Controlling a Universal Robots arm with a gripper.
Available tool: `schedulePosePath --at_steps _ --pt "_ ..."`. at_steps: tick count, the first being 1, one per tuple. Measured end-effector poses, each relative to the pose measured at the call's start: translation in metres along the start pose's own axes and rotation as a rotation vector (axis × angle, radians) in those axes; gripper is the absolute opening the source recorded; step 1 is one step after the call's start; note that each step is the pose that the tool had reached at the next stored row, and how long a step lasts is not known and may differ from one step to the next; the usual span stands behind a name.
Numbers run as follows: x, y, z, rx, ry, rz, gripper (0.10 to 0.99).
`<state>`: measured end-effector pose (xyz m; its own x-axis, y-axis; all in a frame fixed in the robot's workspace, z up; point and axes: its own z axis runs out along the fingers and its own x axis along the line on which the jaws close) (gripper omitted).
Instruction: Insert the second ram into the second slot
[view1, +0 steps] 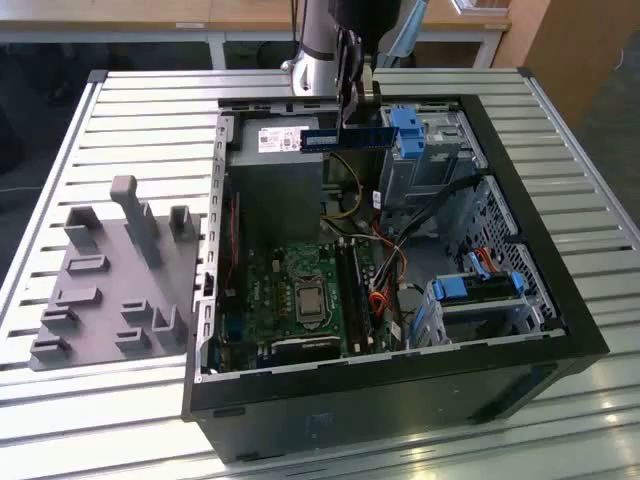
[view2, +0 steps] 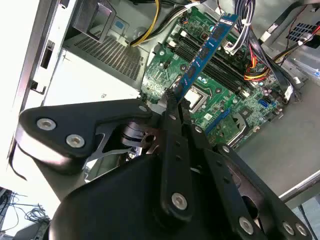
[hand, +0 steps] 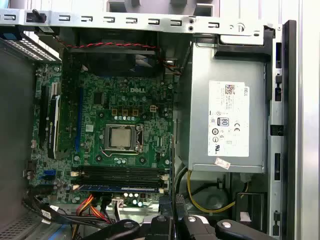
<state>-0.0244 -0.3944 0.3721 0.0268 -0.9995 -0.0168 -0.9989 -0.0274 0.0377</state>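
Exterior view: an open computer case (view1: 400, 405) lies on its side on a slatted metal table (view1: 130, 120), with a gray plastic fixture (view1: 110, 270) on the table at the exterior view's left. The tool (view1: 350, 128) hangs over the far end of the case, pinching a blue memory stick (view1: 330, 139). The stick is level and in the air above the silver power supply (view1: 275, 180), well apart from the green motherboard (view1: 290, 290) and its memory slots (view1: 350, 290).

Second wrist view: the black fingers (view2: 170, 112) of the tool (view2: 176, 102) are pressed onto the blue memory stick (view2: 205, 50) near its middle. One end of the stick juts out over the motherboard (view2: 160, 72), clear of the black memory slots (view2: 220, 70) below it.

First wrist view: the tool (hand: 175, 221) looks straight down into the case. The motherboard (hand: 100, 100) carries the bare processor (hand: 122, 137), with the power supply (hand: 227, 125) alongside. The dark memory slots (hand: 120, 175) run in a row between the processor and the tool, and a thin blue strip (hand: 117, 188) lies parallel to them, just beside.
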Motion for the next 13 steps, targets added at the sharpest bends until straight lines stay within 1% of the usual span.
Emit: schedulePosePath --at_steps 6,13 --pt "0.0001 0.0000 0.0000 0.000 -0.0001 0.000 0.137" --pt "0.0025 0.0000 0.0000 0.000 0.0000 0.000 0.137"
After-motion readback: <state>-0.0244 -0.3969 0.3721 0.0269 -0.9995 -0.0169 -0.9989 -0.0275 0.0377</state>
